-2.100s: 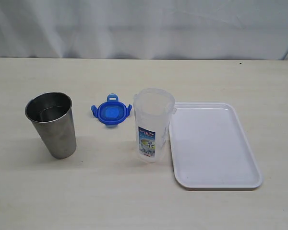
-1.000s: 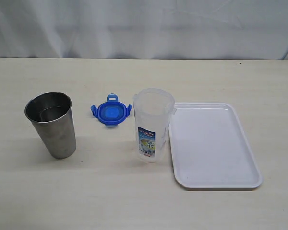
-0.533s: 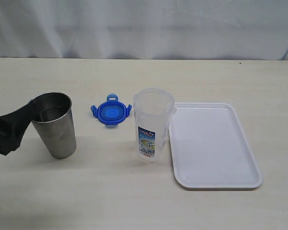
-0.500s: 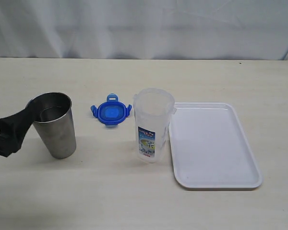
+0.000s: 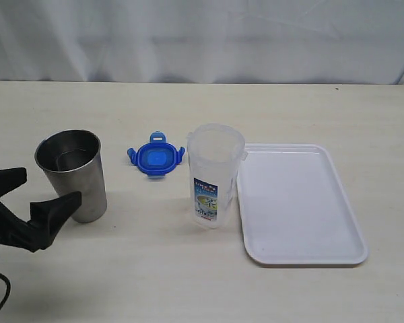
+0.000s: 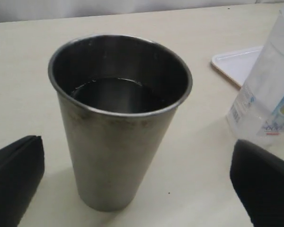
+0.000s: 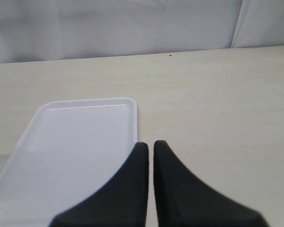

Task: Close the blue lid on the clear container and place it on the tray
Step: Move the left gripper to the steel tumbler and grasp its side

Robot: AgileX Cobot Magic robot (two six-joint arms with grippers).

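The blue lid lies flat on the table, just left of the clear container, which stands upright and uncovered with its label facing the camera. The white tray lies right beside the container and holds nothing. My left gripper is open wide at the left edge, close to the steel cup and far from the lid. In the left wrist view its black fingers flank the cup, with the container off to one side. My right gripper is shut and empty on the near side of the tray; the exterior view does not show it.
A grey steel cup stands upright at the left, between my left gripper and the lid; its inside looks dark. A white curtain hangs behind the table's far edge. The tray's corner shows behind the container.
The left gripper came in from the left edge, first overlapping the steel cup's rim, then dropped lower and nearer, fingers spread beside the cup. Lid, container and tray have not moved.
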